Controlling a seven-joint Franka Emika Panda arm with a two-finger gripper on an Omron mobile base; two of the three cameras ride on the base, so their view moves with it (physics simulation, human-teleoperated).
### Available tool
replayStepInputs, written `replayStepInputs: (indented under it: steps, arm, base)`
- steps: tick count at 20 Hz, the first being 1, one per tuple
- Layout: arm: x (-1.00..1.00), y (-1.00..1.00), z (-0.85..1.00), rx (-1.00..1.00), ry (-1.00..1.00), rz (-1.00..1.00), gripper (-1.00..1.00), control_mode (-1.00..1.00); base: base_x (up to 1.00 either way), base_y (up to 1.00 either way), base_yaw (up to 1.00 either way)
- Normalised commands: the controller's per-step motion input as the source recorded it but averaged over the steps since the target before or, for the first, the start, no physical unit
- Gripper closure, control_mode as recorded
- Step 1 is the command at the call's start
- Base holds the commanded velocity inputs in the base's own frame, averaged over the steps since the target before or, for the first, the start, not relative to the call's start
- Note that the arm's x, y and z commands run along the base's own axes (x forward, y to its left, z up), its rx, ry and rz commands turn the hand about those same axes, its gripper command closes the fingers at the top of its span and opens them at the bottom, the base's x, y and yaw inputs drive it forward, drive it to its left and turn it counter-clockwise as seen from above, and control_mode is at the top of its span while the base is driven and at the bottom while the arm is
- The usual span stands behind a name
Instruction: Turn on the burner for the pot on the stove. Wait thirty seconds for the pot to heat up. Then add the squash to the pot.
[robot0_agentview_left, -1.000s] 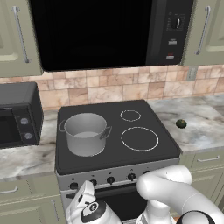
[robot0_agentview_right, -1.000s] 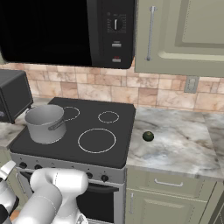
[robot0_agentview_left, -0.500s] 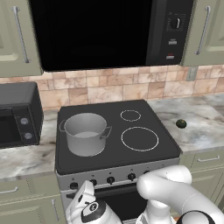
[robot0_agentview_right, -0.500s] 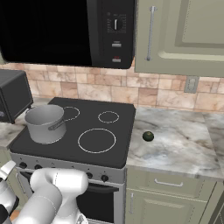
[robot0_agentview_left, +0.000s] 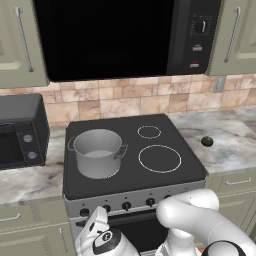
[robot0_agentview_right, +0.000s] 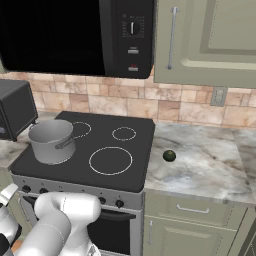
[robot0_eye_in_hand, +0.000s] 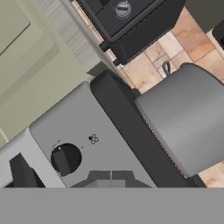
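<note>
Hand view puts my pincer (robot0_eye_in_hand: 103, 176) right up against the silver front panel of the stove (robot0_eye_in_hand: 83, 131), its two dark tips pressed together with nothing between them. A black knob (robot0_eye_in_hand: 64, 159) sits on that panel just to the left of the tips, apart from them. Past the panel's black glass edge, beyond the pincer and to its right, I see the grey wall of the pot (robot0_eye_in_hand: 186, 118). From the left base view, the pincer (robot0_agentview_left: 98, 218) is low in front of the knob row, and the pot (robot0_agentview_left: 98, 152) stands above it on the stove's front left burner (robot0_agentview_left: 100, 172). The squash (robot0_agentview_left: 207, 141) lies on the marble counter (robot0_agentview_left: 225, 145), well off to the pincer's right, past the large white ring (robot0_agentview_left: 159, 158).
</note>
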Motion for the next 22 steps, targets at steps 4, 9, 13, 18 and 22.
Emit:
replayStepInputs:
  steps: [4,9,13,18,22]
  arm:
    - [0.00,0.00,0.00,0.00,0.00,0.00,1.00,-1.00]
    - [0.00,0.00,0.00,0.00,0.00,0.00,1.00,-1.00]
    - [0.00,0.00,0.00,0.00,0.00,0.00,1.00,-1.00]
    - [0.00,0.00,0.00,0.00,0.00,0.00,1.00,-1.00]
    - [0.00,0.00,0.00,0.00,0.00,0.00,1.00,-1.00]
  base:
    - [0.00,0.00,0.00]
    - [0.00,0.00,0.00]
    - [0.00,0.00,0.00]
    - [0.00,0.00,0.00]
    - [0.00,0.00,0.00]
